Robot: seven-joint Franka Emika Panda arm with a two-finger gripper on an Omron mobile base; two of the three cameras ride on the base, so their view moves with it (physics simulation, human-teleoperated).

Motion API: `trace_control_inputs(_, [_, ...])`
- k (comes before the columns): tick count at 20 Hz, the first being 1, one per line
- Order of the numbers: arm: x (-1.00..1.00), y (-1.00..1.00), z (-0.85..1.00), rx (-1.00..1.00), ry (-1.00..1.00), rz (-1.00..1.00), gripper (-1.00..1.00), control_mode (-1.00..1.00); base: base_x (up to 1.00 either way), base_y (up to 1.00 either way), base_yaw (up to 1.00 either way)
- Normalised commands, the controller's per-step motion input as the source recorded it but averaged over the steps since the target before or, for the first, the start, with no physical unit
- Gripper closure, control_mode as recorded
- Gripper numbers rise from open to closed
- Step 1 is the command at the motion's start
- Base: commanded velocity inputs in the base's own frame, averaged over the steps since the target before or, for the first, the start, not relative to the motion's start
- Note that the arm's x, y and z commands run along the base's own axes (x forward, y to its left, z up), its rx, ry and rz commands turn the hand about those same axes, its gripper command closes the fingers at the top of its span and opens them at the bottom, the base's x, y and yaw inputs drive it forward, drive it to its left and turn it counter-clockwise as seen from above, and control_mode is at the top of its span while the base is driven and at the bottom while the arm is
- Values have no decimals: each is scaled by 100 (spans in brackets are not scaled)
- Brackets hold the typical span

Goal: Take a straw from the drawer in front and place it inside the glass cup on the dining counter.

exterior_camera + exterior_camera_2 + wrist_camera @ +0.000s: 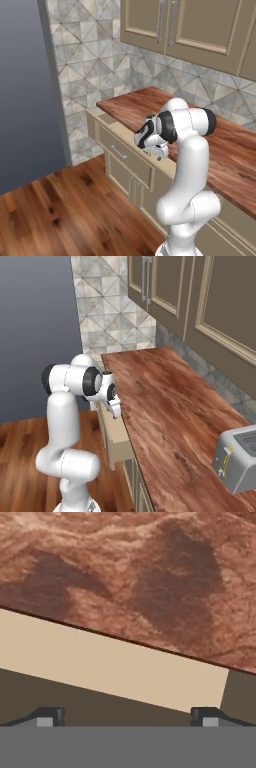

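The jaws (156, 150) stand wide apart, holding nothing, directly over the partly open drawer (121, 150) at the wood bench (170, 421) edge. In the hand view, the drawer's tan strip (115, 667) lies at 12 o'clock from the fingertips (50, 716); the drawer's contents cannot be seen.

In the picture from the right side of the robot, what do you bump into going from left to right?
Grey wall → white robot arm → end effector above the open drawer → wood-topped counter → toaster.
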Motion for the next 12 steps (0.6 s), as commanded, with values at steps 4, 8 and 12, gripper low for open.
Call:
trace_control_inputs(4, [-44, 71, -49, 7, 0, 0, -100, -100, 0, 0, 0])
trace_control_inputs(8, [-34, 88, -42, 7, 5, 1, -100, -100, 0, 0, 0])
trace_control_inputs(12, [-32, 95, -14, 7, 8, 5, -100, -100, 0, 0, 0])
